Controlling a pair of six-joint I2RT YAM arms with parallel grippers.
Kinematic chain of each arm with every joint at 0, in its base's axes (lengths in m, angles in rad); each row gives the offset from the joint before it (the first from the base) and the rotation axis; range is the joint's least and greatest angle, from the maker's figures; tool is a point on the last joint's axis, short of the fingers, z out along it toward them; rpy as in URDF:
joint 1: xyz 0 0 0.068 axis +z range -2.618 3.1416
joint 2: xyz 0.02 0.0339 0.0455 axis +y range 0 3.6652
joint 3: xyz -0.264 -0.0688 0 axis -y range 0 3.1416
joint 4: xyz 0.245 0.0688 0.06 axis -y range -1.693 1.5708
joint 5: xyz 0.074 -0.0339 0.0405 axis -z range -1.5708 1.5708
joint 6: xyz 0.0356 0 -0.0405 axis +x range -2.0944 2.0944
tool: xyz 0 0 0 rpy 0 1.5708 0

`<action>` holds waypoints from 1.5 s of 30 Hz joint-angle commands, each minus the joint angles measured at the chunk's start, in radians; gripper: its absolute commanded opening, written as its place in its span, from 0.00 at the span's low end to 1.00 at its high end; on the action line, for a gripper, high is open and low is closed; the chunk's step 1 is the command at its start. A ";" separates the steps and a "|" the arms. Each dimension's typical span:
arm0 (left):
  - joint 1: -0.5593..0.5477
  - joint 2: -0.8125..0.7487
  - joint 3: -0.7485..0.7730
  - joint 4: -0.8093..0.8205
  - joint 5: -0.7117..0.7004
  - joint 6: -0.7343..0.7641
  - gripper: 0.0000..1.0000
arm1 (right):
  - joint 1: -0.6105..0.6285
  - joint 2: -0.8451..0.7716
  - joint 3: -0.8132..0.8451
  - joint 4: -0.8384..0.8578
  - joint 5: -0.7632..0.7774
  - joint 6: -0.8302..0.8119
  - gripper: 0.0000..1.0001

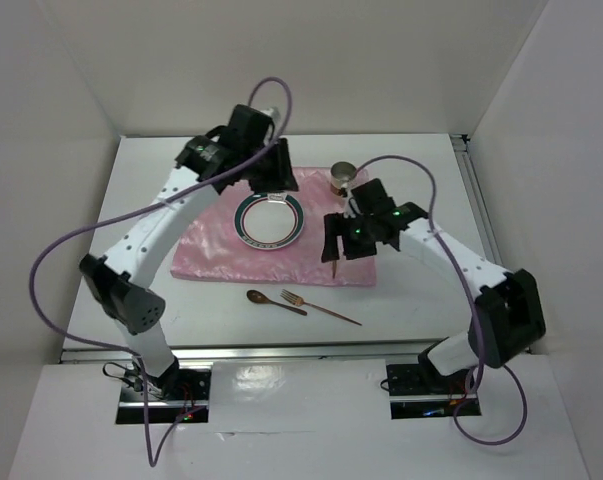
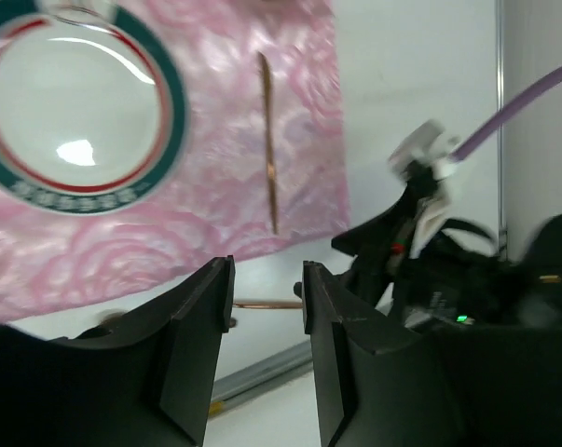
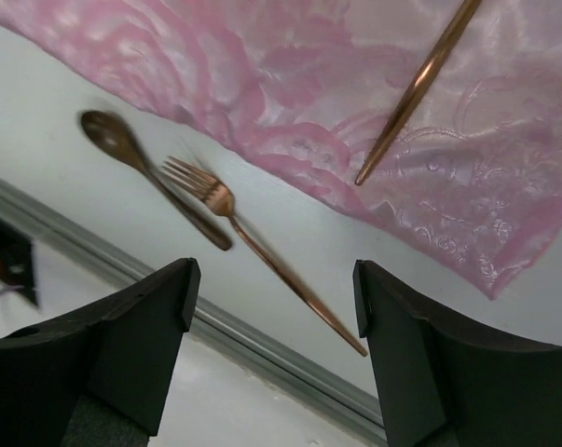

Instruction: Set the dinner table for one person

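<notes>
One dinner table [image 1: 401, 310]: plain white, flat, metal-railed edges | left pincer [image 2: 267, 279] apart, empty | right pincer [image 3: 273, 275] apart, empty

My overhead feed is bright and evenly lit from above; the white desk [image 1: 421, 305] and the enclosure walls look almost washed out, the arms throw only faint, soft shadows, and the glossy near panel [image 1: 281, 385] shows a patch of glare. My left wrist feed is smeared with blur; the plate [image 2: 71, 102] carries a hard white highlight and curved streaks of reflection; the fingers [image 2: 192, 345] of the left gripper [image 2: 267, 275] sit dark and underexposed. My right wrist feed is sharper; the pink mat [image 3: 290, 84] shimmers with sheen; the fork [image 3: 253, 247] and spoon [image 3: 141, 163] look slightly soft; the right gripper [image 3: 273, 279] is a near-black silhouette.
</notes>
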State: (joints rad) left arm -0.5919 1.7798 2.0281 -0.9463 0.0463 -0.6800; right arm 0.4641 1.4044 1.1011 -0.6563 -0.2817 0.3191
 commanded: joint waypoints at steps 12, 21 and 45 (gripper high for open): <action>0.340 -0.301 -0.267 -0.040 -0.043 0.082 0.53 | 0.370 0.321 0.051 -0.057 0.319 -0.114 0.64; 0.382 -0.341 -0.330 -0.020 -0.014 0.091 0.53 | 0.415 0.366 0.000 0.017 0.268 -0.150 0.58; 0.474 -0.341 -0.204 -0.110 -0.011 0.140 0.53 | 0.535 0.272 0.219 -0.154 0.292 -0.204 0.00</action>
State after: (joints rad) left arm -0.1459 1.4570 1.7638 -1.0233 0.0463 -0.5747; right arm 0.9955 1.7630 1.2018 -0.7586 0.0040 0.1318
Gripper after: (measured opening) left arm 0.532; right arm 0.148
